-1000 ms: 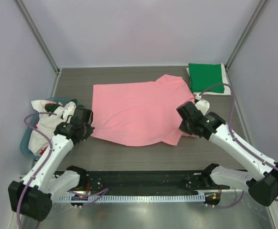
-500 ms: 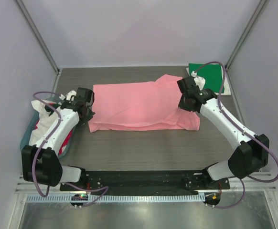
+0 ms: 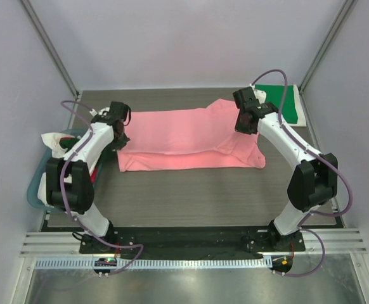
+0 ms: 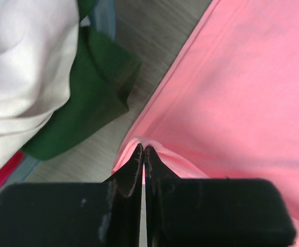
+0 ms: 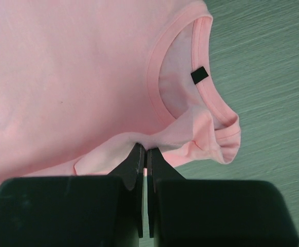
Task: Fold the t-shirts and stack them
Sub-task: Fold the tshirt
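**Worktop** [image 3: 191, 190], grey wood-grain, one.

**T-shirts laid out: two.**
- One salmon-pink cloth t-shirt [image 3: 184, 139], lying across the middle of the frame in the top view. It forms a long band with its near part doubled over. Its round neck opening shows in the right wrist view, with one small dark neck label [image 5: 200, 75] inside the collar.
- One bright green folded cloth t-shirt [image 3: 293, 104], a neat rectangle in the upper right of the frame. It lies apart from the pink one. A white edge shows beneath it; what that is cannot be told.

**Teal plastic tub** [image 3: 33, 190], one, at the left edge of the frame. It holds a loose heap:
- white cloth [image 3: 58, 142]
- a strip of red cloth [image 3: 94, 172]
- a dark green cloth [image 4: 88, 98] that hangs over the tub's side, close to the pink shirt's left end.

How many garments make up the heap cannot be told.

**Pincers: two.**
- Left pincer [image 4: 144, 150], at the pink shirt's left end, clenched on a raised pinch of its edge.
- Right pincer [image 5: 143, 150], at the shirt's right end, clenched on a gathered fold of pink cloth just beside the collar.
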Available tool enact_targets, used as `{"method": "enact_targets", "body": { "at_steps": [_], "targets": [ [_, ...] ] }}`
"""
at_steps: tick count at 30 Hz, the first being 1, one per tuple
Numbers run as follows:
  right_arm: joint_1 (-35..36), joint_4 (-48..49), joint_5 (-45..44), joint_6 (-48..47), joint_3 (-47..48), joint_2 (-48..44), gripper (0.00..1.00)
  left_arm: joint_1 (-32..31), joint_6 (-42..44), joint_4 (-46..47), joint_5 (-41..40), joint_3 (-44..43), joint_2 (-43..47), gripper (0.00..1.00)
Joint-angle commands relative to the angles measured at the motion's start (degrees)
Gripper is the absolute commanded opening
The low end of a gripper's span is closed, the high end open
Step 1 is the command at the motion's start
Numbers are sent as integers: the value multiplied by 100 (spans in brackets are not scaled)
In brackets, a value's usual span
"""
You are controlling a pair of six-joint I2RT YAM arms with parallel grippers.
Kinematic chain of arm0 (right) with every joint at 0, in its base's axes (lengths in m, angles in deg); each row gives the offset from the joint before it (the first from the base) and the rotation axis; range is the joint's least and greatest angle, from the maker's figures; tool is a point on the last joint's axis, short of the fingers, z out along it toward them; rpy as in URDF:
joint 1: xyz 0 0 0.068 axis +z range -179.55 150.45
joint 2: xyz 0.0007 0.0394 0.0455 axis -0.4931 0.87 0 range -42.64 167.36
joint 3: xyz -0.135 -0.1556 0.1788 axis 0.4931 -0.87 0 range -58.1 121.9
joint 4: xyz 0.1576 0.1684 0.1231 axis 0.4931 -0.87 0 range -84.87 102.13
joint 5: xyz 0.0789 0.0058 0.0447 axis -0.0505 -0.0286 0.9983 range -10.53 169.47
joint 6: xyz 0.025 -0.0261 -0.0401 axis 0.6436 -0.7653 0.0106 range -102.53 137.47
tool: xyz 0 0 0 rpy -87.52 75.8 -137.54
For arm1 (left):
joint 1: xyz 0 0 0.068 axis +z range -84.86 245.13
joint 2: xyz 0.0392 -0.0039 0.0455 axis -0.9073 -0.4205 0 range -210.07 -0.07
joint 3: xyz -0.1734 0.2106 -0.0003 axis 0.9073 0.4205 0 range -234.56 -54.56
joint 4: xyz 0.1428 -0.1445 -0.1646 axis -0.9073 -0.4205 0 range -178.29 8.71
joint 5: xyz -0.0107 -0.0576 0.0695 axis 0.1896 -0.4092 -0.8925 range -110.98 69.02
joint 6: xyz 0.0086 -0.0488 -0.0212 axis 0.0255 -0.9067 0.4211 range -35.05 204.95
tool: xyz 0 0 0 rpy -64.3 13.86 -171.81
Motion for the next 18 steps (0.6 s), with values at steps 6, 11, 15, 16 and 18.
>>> {"method": "enact_targets", "body": {
  "at_steps": [6,11,15,16,18],
  "targets": [
    [-203,154,-188,-364,544,440,1,49,817,-56,-196,-953,-1009,0],
    [-388,67,-241,-400,974,948,1,40,1054,-381,-29,-1813,-1651,0],
    [-520,-249,109,-593,1992,1659,47,57,1195,-916,42,-2806,-2100,21],
    [-555,-433,136,-619,2665,1836,60,66,1195,-1213,24,-3008,-2136,30],
    [-564,-986,93,-663,3284,2057,73,75,1222,-1461,111,-3519,-2084,56]
  ]
}}
